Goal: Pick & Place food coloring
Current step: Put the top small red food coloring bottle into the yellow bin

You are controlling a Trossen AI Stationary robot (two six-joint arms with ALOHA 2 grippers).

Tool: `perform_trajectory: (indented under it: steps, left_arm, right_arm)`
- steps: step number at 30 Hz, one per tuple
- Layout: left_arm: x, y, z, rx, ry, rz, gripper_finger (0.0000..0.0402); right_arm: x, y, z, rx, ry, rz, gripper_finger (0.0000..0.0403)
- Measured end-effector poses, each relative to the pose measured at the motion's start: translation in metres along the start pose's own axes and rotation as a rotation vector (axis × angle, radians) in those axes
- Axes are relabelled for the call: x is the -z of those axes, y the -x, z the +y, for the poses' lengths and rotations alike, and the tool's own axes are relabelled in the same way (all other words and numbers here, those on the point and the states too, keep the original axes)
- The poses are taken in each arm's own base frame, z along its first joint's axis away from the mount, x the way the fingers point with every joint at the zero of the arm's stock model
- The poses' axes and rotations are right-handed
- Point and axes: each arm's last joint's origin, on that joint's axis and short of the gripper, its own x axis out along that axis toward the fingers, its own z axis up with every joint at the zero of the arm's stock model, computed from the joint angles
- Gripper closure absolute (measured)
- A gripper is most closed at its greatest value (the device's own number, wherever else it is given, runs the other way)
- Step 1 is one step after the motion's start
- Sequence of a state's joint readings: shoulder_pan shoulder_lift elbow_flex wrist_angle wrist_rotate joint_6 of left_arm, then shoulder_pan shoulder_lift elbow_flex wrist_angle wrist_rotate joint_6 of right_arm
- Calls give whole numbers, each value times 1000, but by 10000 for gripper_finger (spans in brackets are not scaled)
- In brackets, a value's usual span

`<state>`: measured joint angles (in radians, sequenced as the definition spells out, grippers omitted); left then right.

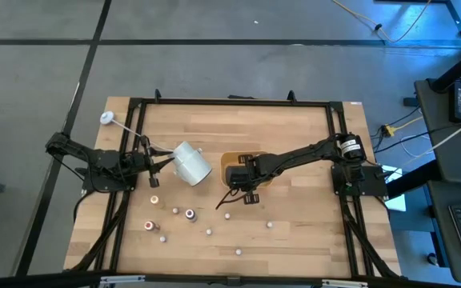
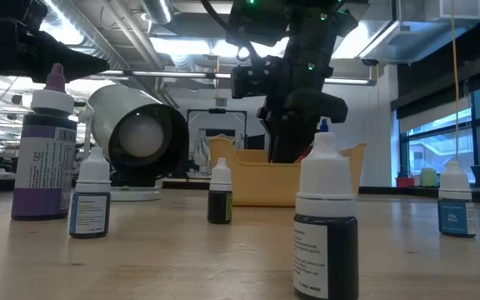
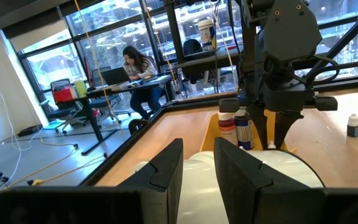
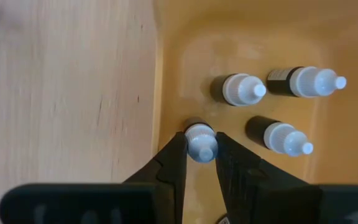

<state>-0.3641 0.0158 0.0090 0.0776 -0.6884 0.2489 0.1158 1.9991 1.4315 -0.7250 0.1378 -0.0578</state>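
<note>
A: Where's the right gripper (image 4: 201, 155)?

B: Over the orange tray (image 1: 232, 159), mid desk in the top view. Its fingers (image 4: 169, 163) are pinched on the cap of a little bottle (image 4: 201, 142) that sits inside the tray, by the tray's edge.

A: More bottles in there?

B: Yep, 3 more (image 4: 241, 89) w/ white caps, just beside it, in the right half of the wrist pic.

A: And the left gripper (image 3: 197, 163)?

B: Left side of the desk (image 1: 294, 136), empty, by the big white lamp (image 1: 190, 163). The lamp's head is held up on a stand. The fingers (image 3: 166, 165) are part open by the back of the head, I think.

A: The rest of the food coloring?

B: Spread on the desk in the lower part of the top view, below the lamp & tray. Some are well apart, e.g. a dark one (image 1: 190, 214) and a red one (image 1: 154, 200).

A: What's close in the low view?

B: A white-cap bottle w/ dark stuff (image 2: 326, 221) right of middle. A tall purple one (image 2: 46, 146) at the left, a blue-label one (image 2: 90, 196) next to it, a small dark one (image 2: 219, 193) in the middle, a blue one (image 2: 457, 200) far right.

A: Anyone around?

B: A person (image 3: 135, 65) sits at a table far back, upper left of the left wrist pic.
</note>
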Motion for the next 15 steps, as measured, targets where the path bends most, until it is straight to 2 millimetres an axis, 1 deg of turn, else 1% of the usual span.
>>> perform_trajectory:
  steps: [15]
  left_arm:
    - [0,0,0,0,0,0,313]
  right_arm:
    - [0,0,0,0,-5,1,323]
